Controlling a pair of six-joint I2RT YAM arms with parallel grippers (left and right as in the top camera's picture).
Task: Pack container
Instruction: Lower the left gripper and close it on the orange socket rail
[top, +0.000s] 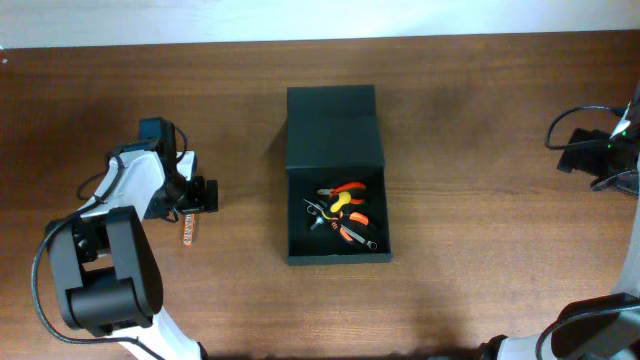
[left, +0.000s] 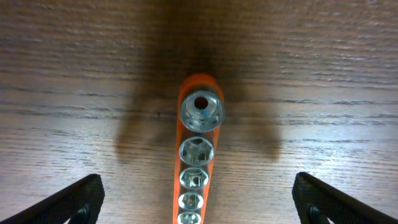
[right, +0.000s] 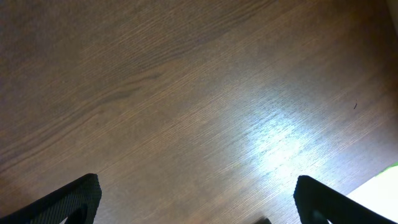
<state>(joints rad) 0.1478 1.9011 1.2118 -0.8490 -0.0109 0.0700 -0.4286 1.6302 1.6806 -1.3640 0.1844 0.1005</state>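
Both spread, the right fingers (right: 68, 199) idle while the left fingers (left: 74, 199) hover over the socket rail (left: 198, 149), which they should next lower onto and pinch for the container (top: 333, 120).

You had open table (left: 323, 93) either side of the socket rail (left: 198, 155); the container (top: 333, 130) stood well right.

The left arm (top: 105, 260) rises from its base at the lower left of the overhead view and bends forward. Its white wrist (top: 140, 180) is turned toward the middle, with the left hand (top: 203, 195) at its end. In the wrist view, its two dark fingers (left: 74, 199) stand spread wide at the lower corners, gripping nothing. The right arm (top: 605, 150) sits at the far right edge, partly out of view. The right hand (right: 198, 190) points downward, likewise spread wide and empty.
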